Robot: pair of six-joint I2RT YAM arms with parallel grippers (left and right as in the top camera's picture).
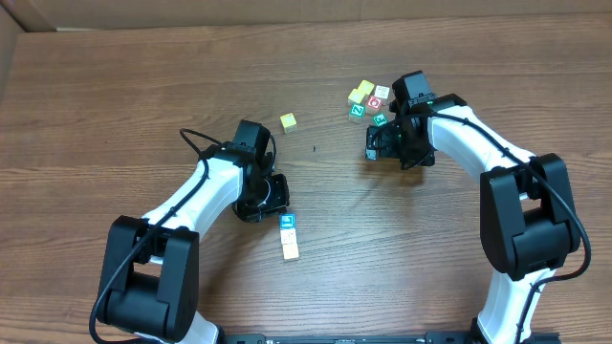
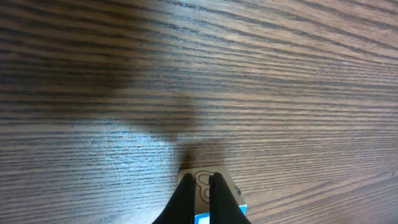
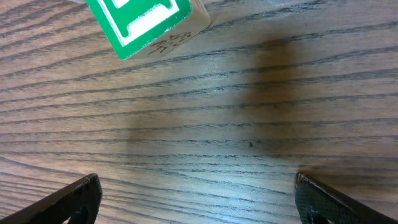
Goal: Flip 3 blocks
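Observation:
A blue block with a white mark lies on the table with a cream-white block touching its near side. A pale yellow block sits alone further back. My left gripper hovers just left of the blue block. In the left wrist view this gripper is shut with nothing in it, its tips over the blue block's pale side and a sliver of its blue face below. My right gripper stands wide open and empty over bare wood.
A cluster of small cubes with green, red and yellow faces lies at the back right, just beyond my right gripper. One green-marked cube shows at the top of the right wrist view. The wooden table spreads all round.

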